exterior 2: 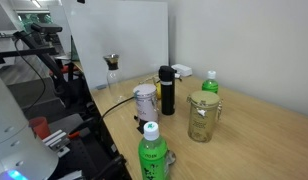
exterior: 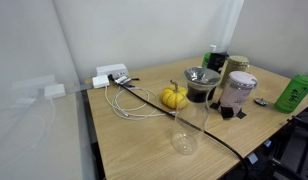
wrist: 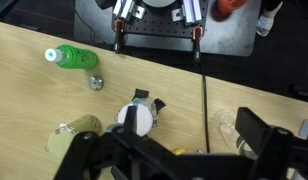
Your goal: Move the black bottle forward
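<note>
One black bottle stands upright on the wooden table. Its long axis is vertical and its cap points straight up.

Taken from left to right in that exterior view, there is one clear glass far off at the bottle's 10 o'clock. One white lidded cup stands just beside the bottle at its 9 o'clock. There are two green bottles, one in the foreground at 6 o'clock and one near 3 o'clock. One tan jar sits at 4 o'clock.

In the opposite exterior view, one white power strip lies at the far left with loose cables. Next come one yellow pumpkin-shaped piece and one dark glass pot at its 2 o'clock. The black bottle rises behind the pot, at the pot's 1 o'clock.

In the wrist view the gripper fills the lower edge, above the lidded cup. Its dark jaws appear spread wide apart with nothing between them, though the picture is murky there.
</note>
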